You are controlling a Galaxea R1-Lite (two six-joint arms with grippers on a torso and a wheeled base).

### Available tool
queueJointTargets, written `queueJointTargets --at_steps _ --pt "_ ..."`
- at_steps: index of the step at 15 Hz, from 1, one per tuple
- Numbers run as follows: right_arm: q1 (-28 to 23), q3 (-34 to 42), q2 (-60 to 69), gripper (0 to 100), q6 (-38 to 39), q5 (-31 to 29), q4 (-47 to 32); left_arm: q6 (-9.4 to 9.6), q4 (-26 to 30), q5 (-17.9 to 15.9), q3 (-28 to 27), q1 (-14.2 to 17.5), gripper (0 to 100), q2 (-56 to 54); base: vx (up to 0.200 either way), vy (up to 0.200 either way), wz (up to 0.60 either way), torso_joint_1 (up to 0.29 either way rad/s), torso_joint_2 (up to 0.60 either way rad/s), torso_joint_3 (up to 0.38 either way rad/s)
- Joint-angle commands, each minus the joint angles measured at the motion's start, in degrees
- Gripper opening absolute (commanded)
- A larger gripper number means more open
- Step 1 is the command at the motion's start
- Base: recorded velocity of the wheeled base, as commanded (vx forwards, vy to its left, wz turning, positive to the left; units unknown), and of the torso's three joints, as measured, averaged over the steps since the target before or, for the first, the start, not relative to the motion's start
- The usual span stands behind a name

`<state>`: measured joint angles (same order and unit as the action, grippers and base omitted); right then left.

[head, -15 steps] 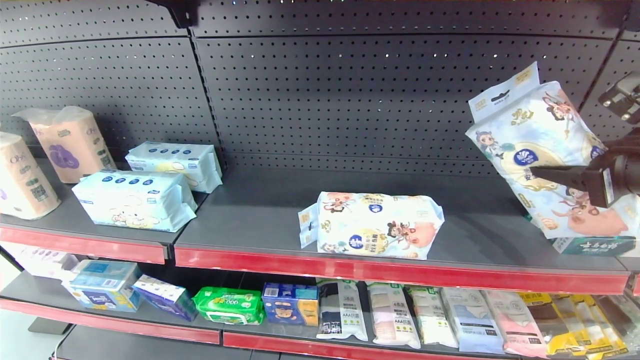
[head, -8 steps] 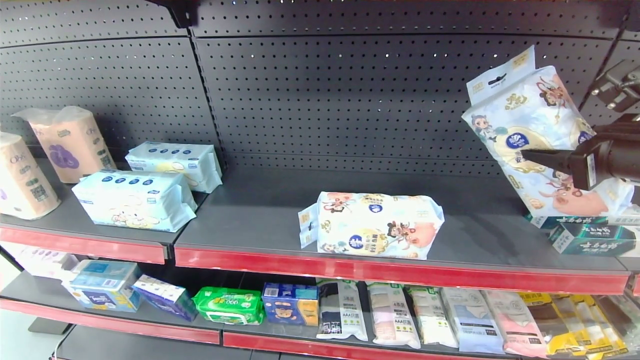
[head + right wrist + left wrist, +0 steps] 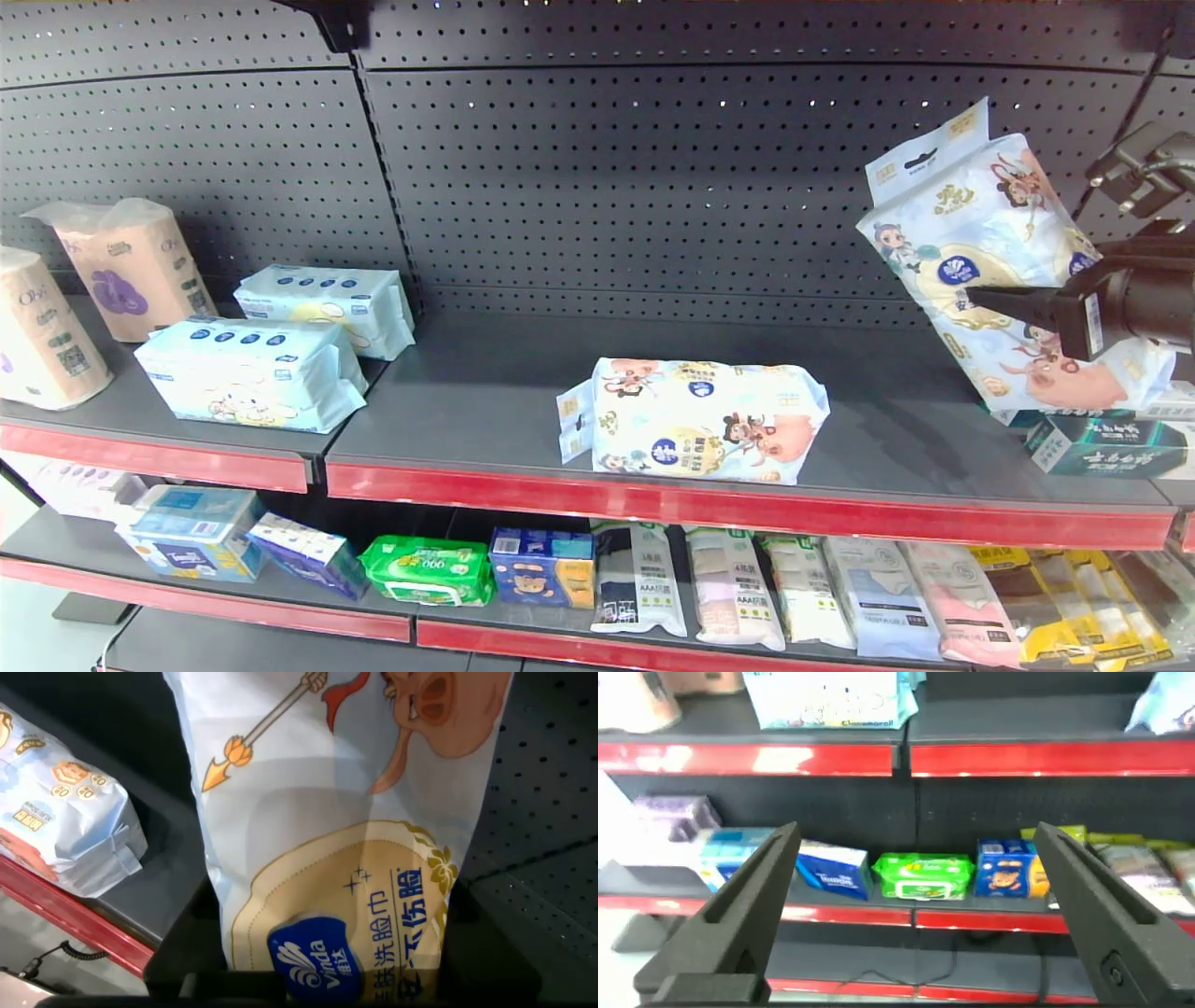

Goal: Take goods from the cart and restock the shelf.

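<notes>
— Clamping looks solid: right gripper [image 3: 991,303] is closed across the middle of the tissue pack [image 3: 971,210], one finger flat on the printed face, the other on the far side. Left gripper [image 3: 915,919] faces the lower shelves, fingers wide apart, nothing in it.
— Where's the pack relative to the shelf [image 3: 485,392]?
— In the air over the right end, tilted, header flap up near the pegboard [image 3: 653,187]. Its lower end is right above the dark-green boxes [image 3: 1102,446]; can't tell if it touches them.
— So don't drop it there.
— Agreed. I'd judge the slot is the bare deck between those boxes and the matching pack [image 3: 700,420] lying flat near the red lip [image 3: 747,509]. Carry it toward the middle, clear of the boxes first, then lay it over flat like its twin.
— Risks?
— Soft bag, so it'll sag and bulge around the fingers. Lower until the deck takes the weight, then let go. Release high and it likely flops or slides off the lip. Keep it behind the lip, beside the twin, not on it.
— And the left arm?
— Leave it parked; it's well apart from all this.
</notes>
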<state>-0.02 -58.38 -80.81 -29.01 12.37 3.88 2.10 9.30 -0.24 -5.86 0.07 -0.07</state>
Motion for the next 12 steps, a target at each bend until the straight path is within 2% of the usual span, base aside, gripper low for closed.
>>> queueJointTargets --at_steps 1,2,3,4,5,6,7,8,10,12 --pt "0.38 -0.42 -0.66 0 -0.08 0.02 0.08 -0.51 -0.07 0.51 0.15 0.01 100 0.07 0.0 0.0 0.0 0.0 0.0 0.0" --pt "0.46 -0.42 -0.84 0 -0.08 -0.07 0.17 -0.69 -0.07 1.12 0.15 0.01 100 0.07 0.0 0.0 0.0 0.0 0.0 0.0" --pt "0.46 -0.42 -1.1 0 0.01 -0.07 0.61 -2.27 -0.16 3.85 0.15 0.01 100 0.07 0.0 0.0 0.0 0.0 0.0 0.0" --pt "0.46 -0.33 -1.1 0 0.01 -0.07 0.61 -2.8 -0.16 3.67 0.15 0.01 100 0.07 0.0 0.0 0.0 0.0 0.0 0.0" --pt "0.46 -0.15 -1.01 0 0.01 -0.07 0.61 -2.36 -0.25 1.56 0.24 0.01 100 0.07 0.0 0.0 0.0 0.0 0.0 0.0" --pt "0.38 -0.24 -0.93 0 0.01 -0.07 0.61 -0.34 -0.69 -3.45 0.59 0.01 100 0.07 0.0 0.0 0.0 0.0 0.0 0.0" --pt "0.38 -0.33 -0.84 0 0.01 -0.07 0.61 0.36 -1.83 -6.44 0.85 0.01 100 0.07 0.0 0.0 0.0 0.0 0.0 0.0" --pt "0.38 -0.51 -0.84 0 0.01 -0.07 0.61 0.19 -1.83 -5.47 1.03 0.01 100 0.86 0.0 0.0 0.0 0.0 0.0 0.0" --pt "0.2 -0.77 -0.84 0 0.1 -0.07 0.69 -1.57 -1.92 0.77 0.94 0.37 100 1.48 0.0 0.0 0.0 0.0 0.0 0.0" --pt "0.2 -0.33 -0.84 0 0.27 -0.07 0.69 -2.18 -2.01 4.37 1.03 0.37 100 0.86 0.0 0.0 0.0 0.0 0.0 0.0"
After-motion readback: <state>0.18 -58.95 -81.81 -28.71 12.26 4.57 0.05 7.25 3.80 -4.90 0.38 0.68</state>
